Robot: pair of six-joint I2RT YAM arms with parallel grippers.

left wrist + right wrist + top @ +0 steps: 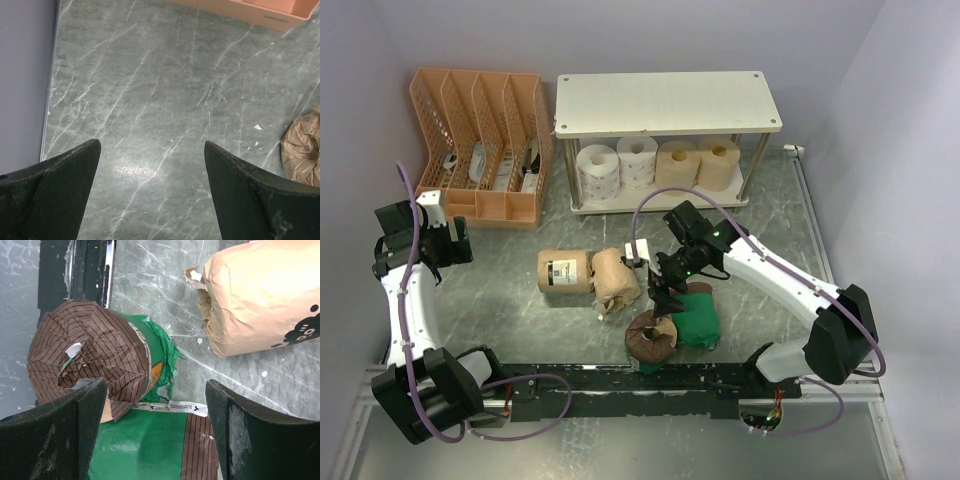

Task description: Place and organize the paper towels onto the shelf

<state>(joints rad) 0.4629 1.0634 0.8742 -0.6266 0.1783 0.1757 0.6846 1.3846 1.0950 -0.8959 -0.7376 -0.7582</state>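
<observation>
White-and-black arms (782,277), purple cables (413,262), seemingly scuffed black fingers (55,192).

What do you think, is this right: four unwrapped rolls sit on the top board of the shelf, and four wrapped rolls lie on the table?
Not quite. The four unwrapped rolls sit on the lower board of the shelf, as the top external view shows. The four wrapped rolls do lie on the table.

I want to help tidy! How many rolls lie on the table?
4. The labelled tan-wrapped roll and crumpled tan-wrapped roll lie mid-table; brown-ended green roll and second green roll to their right. None seems hidden.
</observation>
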